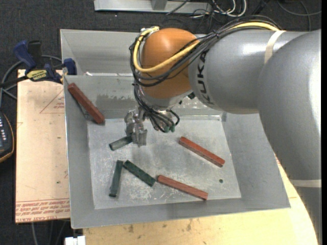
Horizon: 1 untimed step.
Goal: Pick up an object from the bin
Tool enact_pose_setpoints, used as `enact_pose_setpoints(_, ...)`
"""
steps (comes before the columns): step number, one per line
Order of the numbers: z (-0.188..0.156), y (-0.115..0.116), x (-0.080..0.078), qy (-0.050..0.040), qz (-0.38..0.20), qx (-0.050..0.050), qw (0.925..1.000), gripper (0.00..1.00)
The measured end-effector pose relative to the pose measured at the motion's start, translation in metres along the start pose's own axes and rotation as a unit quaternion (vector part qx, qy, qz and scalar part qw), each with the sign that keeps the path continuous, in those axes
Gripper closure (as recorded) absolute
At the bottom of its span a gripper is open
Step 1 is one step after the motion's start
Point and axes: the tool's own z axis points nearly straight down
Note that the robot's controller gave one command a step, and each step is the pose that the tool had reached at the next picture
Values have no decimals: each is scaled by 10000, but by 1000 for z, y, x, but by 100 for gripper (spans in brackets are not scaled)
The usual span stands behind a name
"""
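1. Camera view: my tool (137,135) hangs low in the grey metal bin (168,160), at the right end of a short dark green flat bar (119,144) (left of centre); I cannot tell its opening.
2. Two long reddish-brown flat bars (201,151) (182,187) lie to the right.

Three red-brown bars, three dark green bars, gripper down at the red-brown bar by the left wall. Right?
Not quite: the camera view shows the gripper down at the end of a short dark green bar mid-bin, apart from the red-brown bar at the left wall. The counts of three and three are right.
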Motion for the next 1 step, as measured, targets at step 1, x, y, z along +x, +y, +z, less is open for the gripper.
enact_pose_setpoints(1, -54, -6, -19, -4, -98, 3, 10000, 100)
